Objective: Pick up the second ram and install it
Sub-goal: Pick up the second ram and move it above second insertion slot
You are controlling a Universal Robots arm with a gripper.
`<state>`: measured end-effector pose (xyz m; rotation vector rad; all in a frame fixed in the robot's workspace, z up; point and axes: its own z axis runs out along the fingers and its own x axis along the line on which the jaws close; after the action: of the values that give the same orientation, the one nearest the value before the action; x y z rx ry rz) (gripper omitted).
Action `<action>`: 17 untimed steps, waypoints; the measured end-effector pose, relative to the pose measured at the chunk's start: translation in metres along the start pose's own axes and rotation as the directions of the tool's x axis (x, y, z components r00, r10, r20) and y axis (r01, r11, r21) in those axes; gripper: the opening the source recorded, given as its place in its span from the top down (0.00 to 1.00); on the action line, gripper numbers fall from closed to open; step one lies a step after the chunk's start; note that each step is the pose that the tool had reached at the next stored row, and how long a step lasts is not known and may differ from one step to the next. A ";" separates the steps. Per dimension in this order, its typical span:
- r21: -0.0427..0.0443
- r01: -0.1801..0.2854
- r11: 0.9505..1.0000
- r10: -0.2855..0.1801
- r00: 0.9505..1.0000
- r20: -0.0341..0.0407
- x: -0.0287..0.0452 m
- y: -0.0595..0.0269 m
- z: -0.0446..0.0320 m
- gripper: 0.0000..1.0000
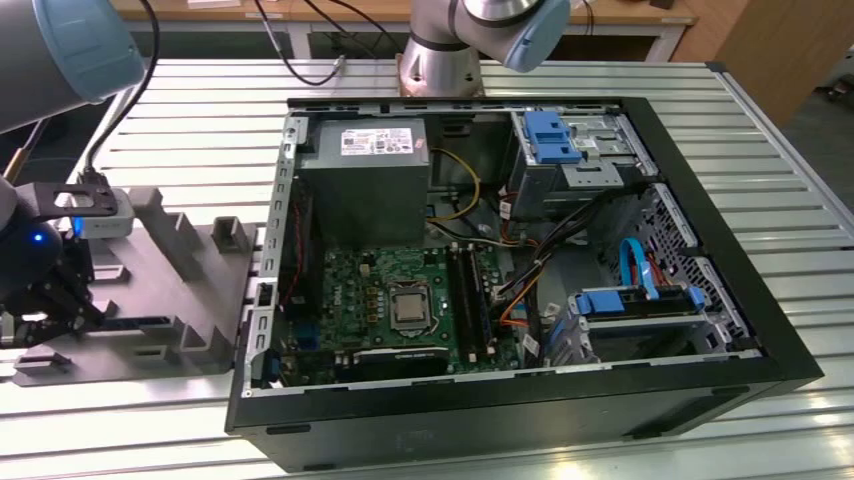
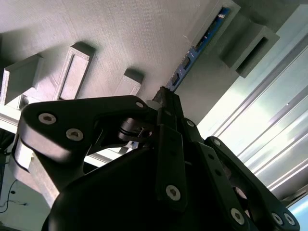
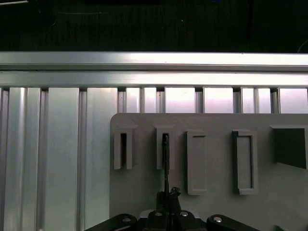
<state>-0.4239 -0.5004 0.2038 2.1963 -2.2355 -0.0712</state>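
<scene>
In the exterior view the arm was bent low at nine o'clock from the open computer case [image 1: 721, 365], its wrist over the grey fixture [image 1: 187, 250]. The gripper [image 1: 70, 315] pointed down, fingers pinched together on one end of the second ram [image 1: 140, 322], which stood on edge in the fixture's slot, seen in both wrist views.

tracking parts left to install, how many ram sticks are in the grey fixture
1. The second ram stands on edge in a slotted block of the grey fixture, with the end effector closed on it. The neighbouring slot looks empty; part of the fixture is hidden.
</scene>
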 end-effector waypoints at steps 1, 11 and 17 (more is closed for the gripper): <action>0.000 0.000 1.000 0.000 1.000 0.000 0.0000 0.0000 -0.0007 0.88; 0.000 0.000 1.000 0.000 1.000 0.000 -0.0003 0.0005 -0.0120 0.88; 0.000 0.000 1.000 0.000 1.000 0.000 -0.0006 0.0008 -0.0205 0.88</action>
<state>-0.4239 -0.5004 0.2243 2.1962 -2.2353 -0.0709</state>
